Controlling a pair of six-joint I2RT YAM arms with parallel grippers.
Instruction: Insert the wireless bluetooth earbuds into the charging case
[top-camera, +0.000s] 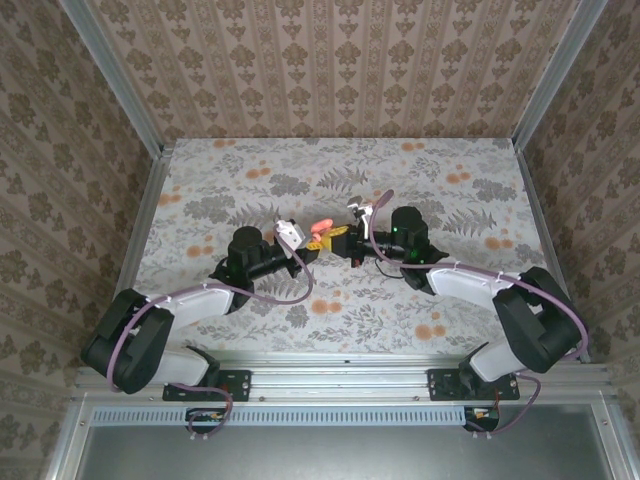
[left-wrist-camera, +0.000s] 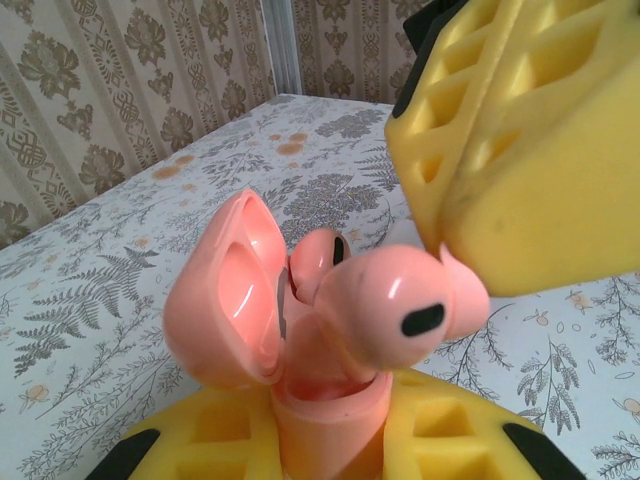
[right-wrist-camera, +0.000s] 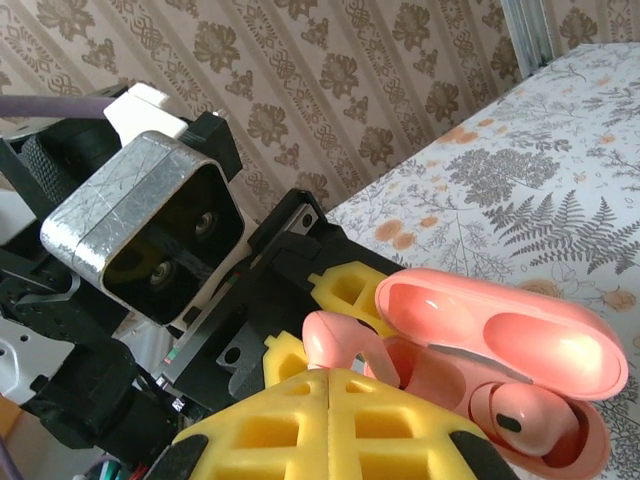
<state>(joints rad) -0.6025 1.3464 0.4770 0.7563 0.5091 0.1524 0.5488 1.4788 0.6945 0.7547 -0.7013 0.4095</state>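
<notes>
Yellow-padded right gripper (right-wrist-camera: 328, 388): closed tight on a coral-pink earbud (left-wrist-camera: 400, 305), just above the charging case.
Held earbud: tilted, with its rounded head and dark oval spot over the case's open mouth. I cannot tell whether it touches the case.
Left gripper (left-wrist-camera: 325, 440): clamped shut on the lower body of the charging case (left-wrist-camera: 225, 300).
Case: coral-pink, with its lid swung open to one side.
Second earbud (right-wrist-camera: 520, 420): seated in a well inside the case.
Table (left-wrist-camera: 120, 260): floral-patterned, beneath and behind the case.
</notes>
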